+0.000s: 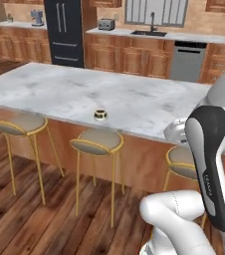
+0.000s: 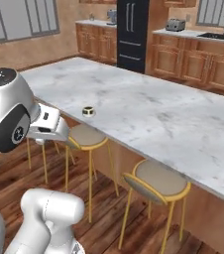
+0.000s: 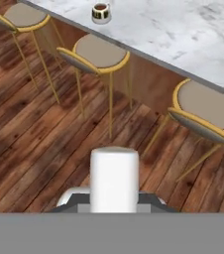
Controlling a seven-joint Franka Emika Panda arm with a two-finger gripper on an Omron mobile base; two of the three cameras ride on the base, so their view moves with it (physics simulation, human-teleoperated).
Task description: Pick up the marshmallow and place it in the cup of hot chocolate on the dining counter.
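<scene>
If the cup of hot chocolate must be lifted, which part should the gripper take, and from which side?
Probably the pale body of the cup of hot chocolate, just under its rim, coming level from the stool side. It stands upright near that edge of the dining counter, and its squat round wall gives two opposite faces. It holds liquid, so keep it level.

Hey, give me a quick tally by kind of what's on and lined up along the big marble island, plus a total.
Cups of hot chocolate: 1, cup near the counter edge.
Stools: 3, left stool, middle stool, right stool.
Marshmallows: 1, white marshmallow at the hand.
Total: 5
</scene>
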